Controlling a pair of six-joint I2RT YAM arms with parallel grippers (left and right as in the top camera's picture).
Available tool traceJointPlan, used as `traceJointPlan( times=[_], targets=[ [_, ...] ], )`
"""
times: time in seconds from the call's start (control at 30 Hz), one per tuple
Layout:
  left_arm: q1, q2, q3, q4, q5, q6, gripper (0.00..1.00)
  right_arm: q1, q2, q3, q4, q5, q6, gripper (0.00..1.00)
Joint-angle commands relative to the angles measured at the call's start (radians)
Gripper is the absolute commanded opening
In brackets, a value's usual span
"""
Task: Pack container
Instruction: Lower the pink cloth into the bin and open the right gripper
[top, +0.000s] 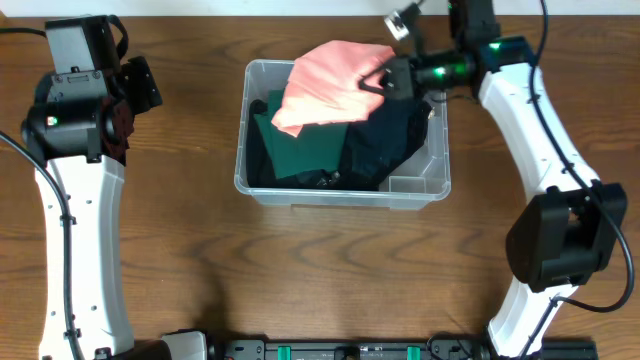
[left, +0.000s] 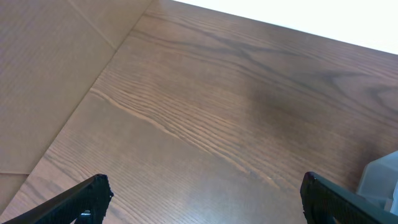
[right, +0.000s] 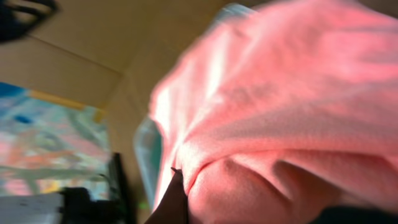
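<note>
The container is a clear rectangular bin in the middle of the table. It holds a dark green folded garment and a dark navy garment. A pink garment hangs over the bin's back left part. My right gripper is shut on the pink garment's right edge; the pink cloth fills the right wrist view with one finger pressed into it. My left gripper is open and empty over bare table, far left of the bin, whose corner shows in the left wrist view.
The wooden table extends around the bin. The left arm stands at the left edge. The right arm reaches in from the right. A cardboard surface borders the table on the left.
</note>
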Motion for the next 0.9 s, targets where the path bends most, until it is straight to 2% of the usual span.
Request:
traceJointPlan(
  times=[0.0, 0.33, 0.5, 0.6, 0.67, 0.7, 0.8, 0.87],
  targets=[
    [0.003, 0.002, 0.005, 0.0, -0.013, -0.012, 0.98, -0.034, -0.006, 0.013, -0.043, 0.103, -0.143, 0.01],
    [0.003, 0.002, 0.005, 0.0, -0.013, -0.012, 0.98, -0.028, -0.006, 0.005, -0.233, 0.502, -0.15, 0.01],
    [0.003, 0.002, 0.005, 0.0, -0.013, -0.012, 0.98, -0.008, -0.006, -0.002, -0.295, 0.535, -0.193, 0.01],
    [0.003, 0.002, 0.005, 0.0, -0.013, -0.012, 0.98, 0.008, -0.006, -0.002, -0.321, 0.566, -0.201, 0.05],
    [0.003, 0.002, 0.005, 0.0, -0.013, -0.012, 0.98, 0.018, -0.006, -0.002, -0.326, 0.592, -0.201, 0.16],
    [0.003, 0.002, 0.005, 0.0, -0.013, -0.012, 0.98, 0.026, -0.006, -0.002, -0.324, 0.595, -0.202, 0.31],
    [0.003, 0.002, 0.005, 0.0, -0.013, -0.012, 0.98, 0.043, -0.016, 0.002, -0.308, 0.595, -0.203, 0.5],
    [0.003, 0.002, 0.005, 0.0, -0.013, -0.012, 0.98, 0.043, -0.039, 0.009, -0.296, 0.589, -0.202, 0.73]
  ],
)
